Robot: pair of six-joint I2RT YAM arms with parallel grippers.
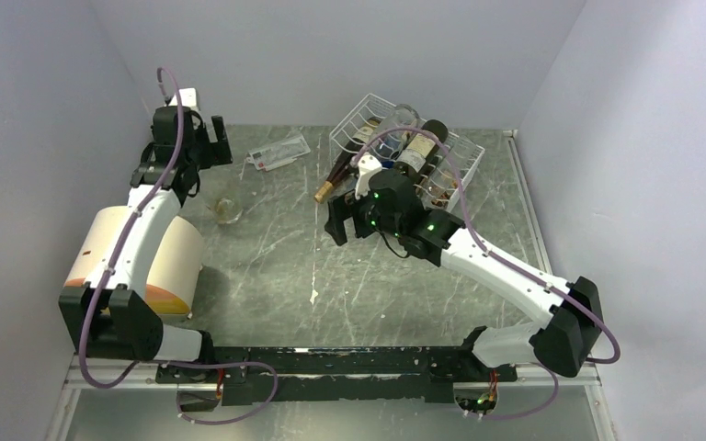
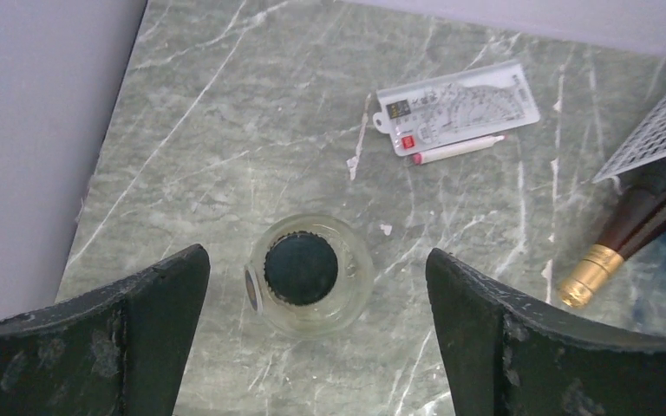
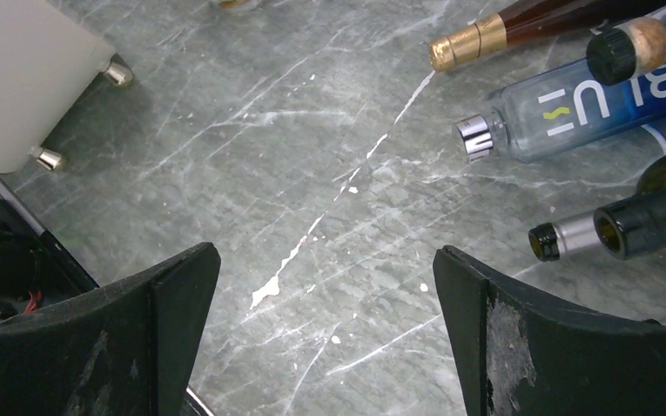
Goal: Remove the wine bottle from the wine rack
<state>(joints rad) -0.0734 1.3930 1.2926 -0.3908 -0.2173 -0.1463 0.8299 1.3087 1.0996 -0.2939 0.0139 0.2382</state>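
The white wire wine rack [image 1: 446, 152] stands at the back right and holds several bottles. A dark brown wine bottle with a gold foil neck [image 1: 331, 179] lies in it, its neck sticking out toward the front left; it also shows in the right wrist view [image 3: 468, 42] and the left wrist view [image 2: 611, 251]. My right gripper [image 1: 335, 225] is open and empty, just in front of the bottle necks [image 3: 325, 260]. My left gripper [image 1: 211, 142] is open and empty at the back left, above a small glass jar [image 2: 310, 276].
A cream cylinder [image 1: 173, 262] lies at the left under my left arm. A clear blue-lettered bottle [image 3: 572, 106], a corked bottle [image 3: 633, 48] and dark green bottles [image 3: 650, 221] point out of the rack. A clear ruler pack [image 1: 278, 152] lies at the back.
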